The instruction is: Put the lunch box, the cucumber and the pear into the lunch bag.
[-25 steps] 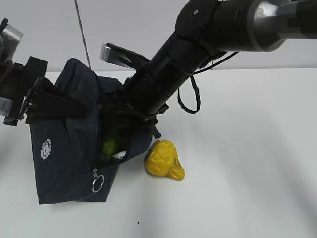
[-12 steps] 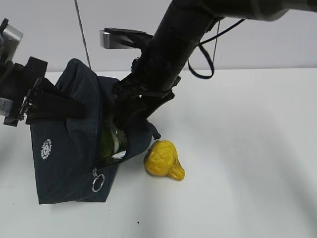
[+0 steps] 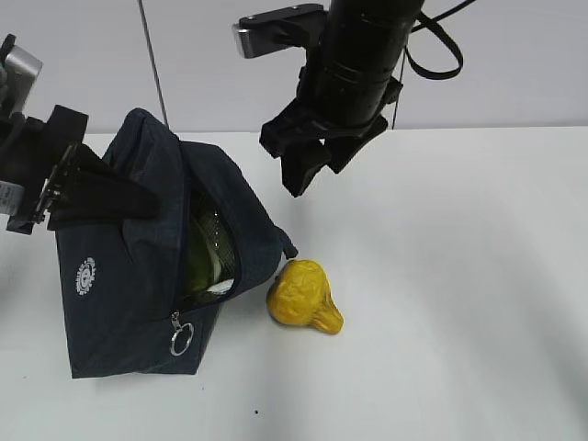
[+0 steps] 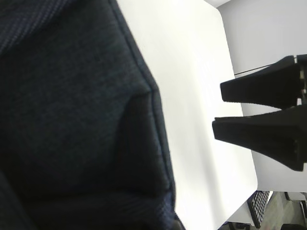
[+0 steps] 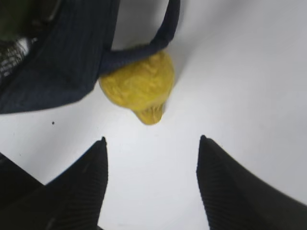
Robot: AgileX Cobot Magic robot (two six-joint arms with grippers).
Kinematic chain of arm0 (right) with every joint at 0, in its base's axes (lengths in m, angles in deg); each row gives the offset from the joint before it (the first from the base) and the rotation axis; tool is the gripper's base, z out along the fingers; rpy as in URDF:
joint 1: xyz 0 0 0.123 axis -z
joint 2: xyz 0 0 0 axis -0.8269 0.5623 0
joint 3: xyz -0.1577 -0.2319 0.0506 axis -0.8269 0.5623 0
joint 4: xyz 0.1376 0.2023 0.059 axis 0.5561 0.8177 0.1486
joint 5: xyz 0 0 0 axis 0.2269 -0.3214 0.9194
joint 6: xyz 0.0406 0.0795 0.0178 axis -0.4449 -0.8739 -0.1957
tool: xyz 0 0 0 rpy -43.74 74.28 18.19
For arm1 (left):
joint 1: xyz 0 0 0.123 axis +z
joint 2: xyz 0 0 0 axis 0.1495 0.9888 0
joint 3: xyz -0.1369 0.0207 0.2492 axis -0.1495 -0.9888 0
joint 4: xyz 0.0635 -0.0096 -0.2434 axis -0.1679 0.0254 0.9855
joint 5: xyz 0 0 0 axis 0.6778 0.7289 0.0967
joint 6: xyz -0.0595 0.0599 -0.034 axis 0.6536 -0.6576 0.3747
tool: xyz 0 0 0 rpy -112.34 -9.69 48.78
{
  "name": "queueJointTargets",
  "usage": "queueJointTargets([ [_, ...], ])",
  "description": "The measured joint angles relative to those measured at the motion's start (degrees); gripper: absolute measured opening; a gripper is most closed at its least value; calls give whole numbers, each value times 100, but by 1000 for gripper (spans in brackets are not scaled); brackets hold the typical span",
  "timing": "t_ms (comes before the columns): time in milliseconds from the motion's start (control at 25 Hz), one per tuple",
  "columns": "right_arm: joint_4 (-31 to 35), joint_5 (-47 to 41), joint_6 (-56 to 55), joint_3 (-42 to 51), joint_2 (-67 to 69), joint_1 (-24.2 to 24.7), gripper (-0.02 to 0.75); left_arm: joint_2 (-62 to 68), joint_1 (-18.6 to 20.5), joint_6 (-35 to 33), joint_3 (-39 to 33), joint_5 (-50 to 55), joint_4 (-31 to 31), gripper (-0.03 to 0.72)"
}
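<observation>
The right gripper hung empty at upper center, jaws spread wide above the table. The pear lay at lower center, touching the lunch bag. At far left the left gripper was clamped tight on the bag's fabric. Something green showed inside its opening.

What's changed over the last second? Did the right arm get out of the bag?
Yes. The right hand has lifted up and out of the lunch bag and now hangs open and empty above the table. Something green, likely the cucumber, shows inside the opening. The pear stayed beside the bag, and the left hand kept its hold on the bag's top.
</observation>
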Motion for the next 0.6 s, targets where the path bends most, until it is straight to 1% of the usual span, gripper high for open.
queueJointTargets([
  [120, 0, 0, -22, 355, -143, 0, 465, 0, 0, 0, 0, 0, 0, -15],
  [400, 0, 0, 172, 1778, -572, 0, 461, 0, 0, 0, 0, 0, 0, -15],
  [480, 24, 122, 428, 2151, -626, 0, 461, 0, 0, 0, 0, 0, 0, -15],
  [600, 210, 565, 817, 2548, -626, -12, 461, 0, 0, 0, 0, 0, 0, -15],
])
